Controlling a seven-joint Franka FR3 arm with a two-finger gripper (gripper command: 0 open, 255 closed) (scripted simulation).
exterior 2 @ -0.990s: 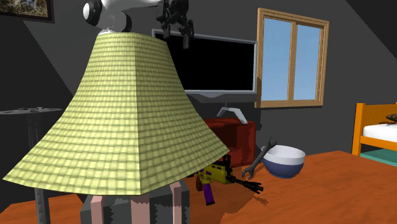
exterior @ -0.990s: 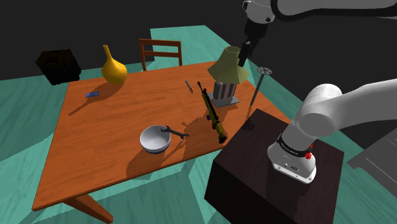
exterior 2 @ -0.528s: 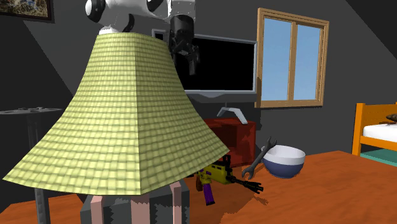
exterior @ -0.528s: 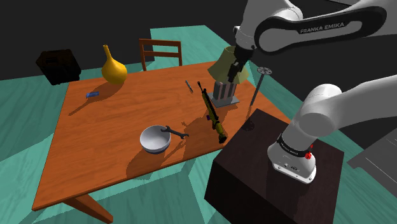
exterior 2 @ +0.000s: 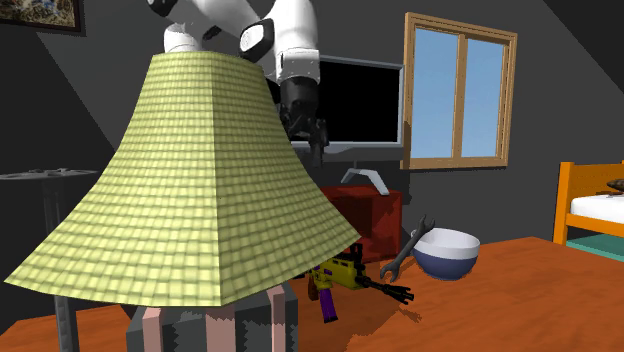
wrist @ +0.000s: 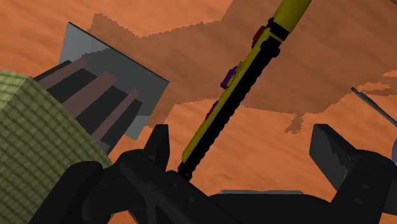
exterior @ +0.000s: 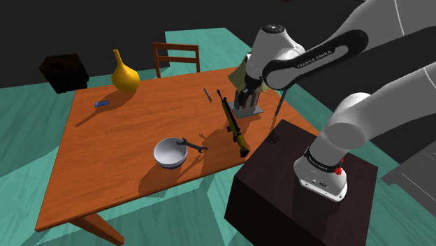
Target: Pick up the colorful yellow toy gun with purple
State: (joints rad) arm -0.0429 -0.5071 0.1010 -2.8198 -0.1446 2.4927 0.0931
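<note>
Yellow toy gun (exterior: 234, 129) with black rail, purple bits, lies flat on tabletop (exterior: 119, 147), just beside lamp (exterior 2: 200, 180) base. Pincer (wrist: 242, 145) hangs above it, fingers wide apart, nothing held. We judge gun light, stiff, long and thin, perhaps slippery. We would clasp across narrow body near middle so it does not tip, staying clear of lamp

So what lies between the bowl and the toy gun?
A dark wrench, beside the bowl, short of the toy gun; the shoulder view shows it.
</note>
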